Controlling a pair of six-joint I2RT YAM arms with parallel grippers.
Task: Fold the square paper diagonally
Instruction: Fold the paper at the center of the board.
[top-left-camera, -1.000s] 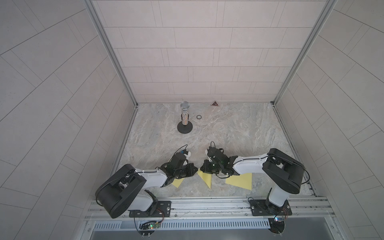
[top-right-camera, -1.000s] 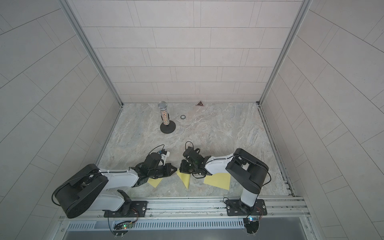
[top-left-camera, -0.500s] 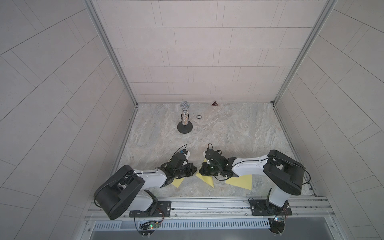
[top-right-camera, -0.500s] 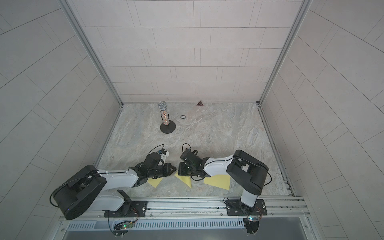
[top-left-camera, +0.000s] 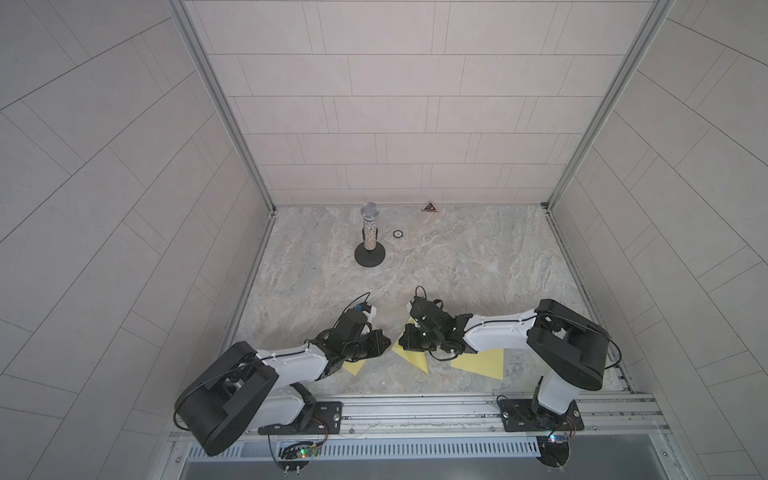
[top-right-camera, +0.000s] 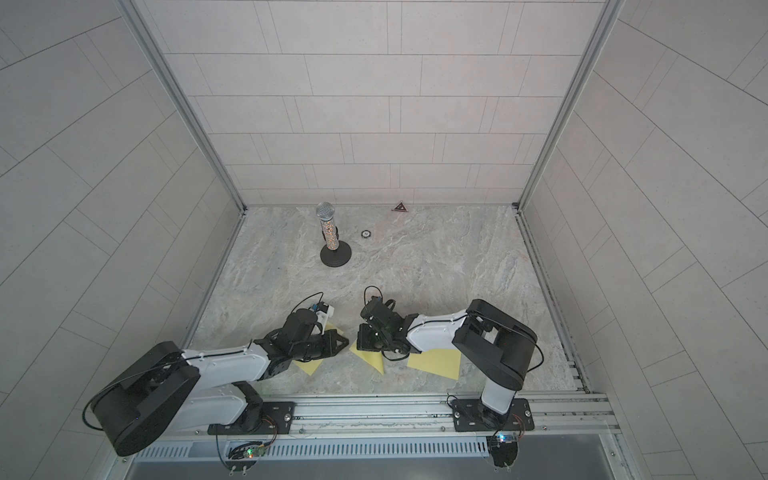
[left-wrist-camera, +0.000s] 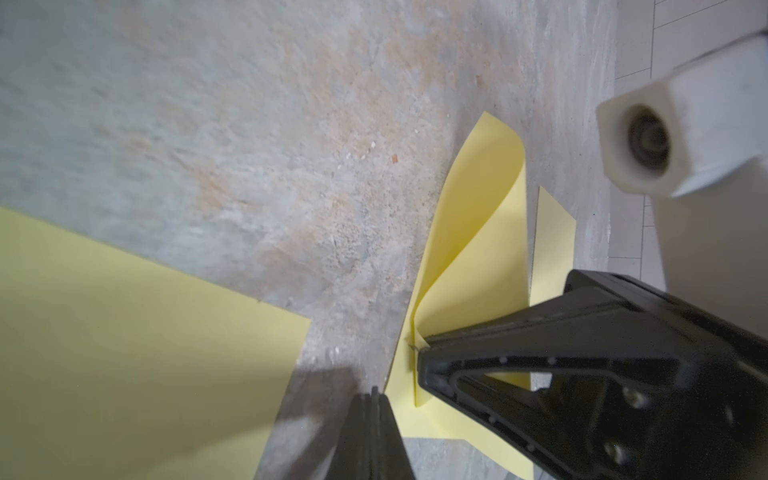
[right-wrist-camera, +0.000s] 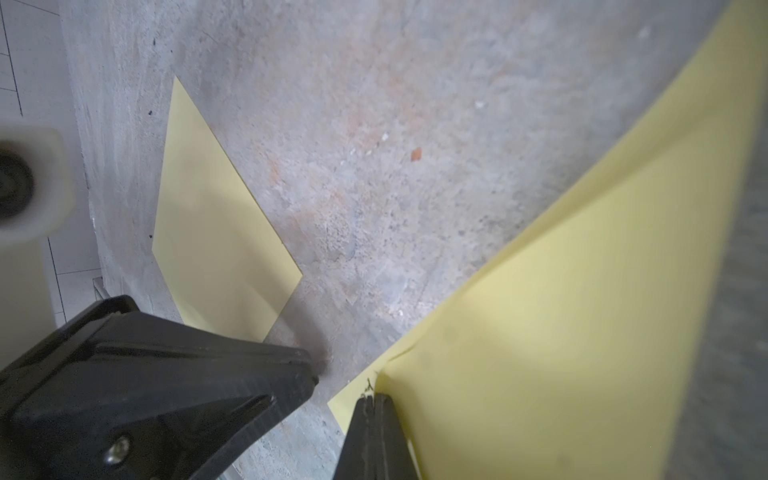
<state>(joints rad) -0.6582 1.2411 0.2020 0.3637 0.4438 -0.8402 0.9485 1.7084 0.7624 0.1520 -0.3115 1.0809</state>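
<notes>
The yellow square paper (top-left-camera: 415, 358) (top-right-camera: 371, 358) lies near the table's front, between my two arms. One flap of it curls up off the table (left-wrist-camera: 473, 232) (right-wrist-camera: 582, 311). My right gripper (top-left-camera: 402, 341) (top-right-camera: 360, 341) (right-wrist-camera: 375, 398) is shut. Its tip is down on the paper at the root of the raised flap, and the flap leans against its side; I cannot tell whether paper is pinched. My left gripper (top-left-camera: 387, 343) (top-right-camera: 345, 343) (left-wrist-camera: 375, 390) is shut on nothing. It sits just off the paper's near edge and faces the right gripper's tip.
A second yellow sheet (top-left-camera: 353, 366) (right-wrist-camera: 216, 232) lies under the left arm, and a third (top-left-camera: 482, 362) lies under the right arm. A microphone on a round stand (top-left-camera: 369, 239), a small ring (top-left-camera: 398, 234) and a triangular marker (top-left-camera: 429, 207) are at the back. A metal rail (top-left-camera: 415, 409) runs along the front.
The right gripper has slid a little to the left along the paper, toward the left gripper. The left arm has drawn back a little.
</notes>
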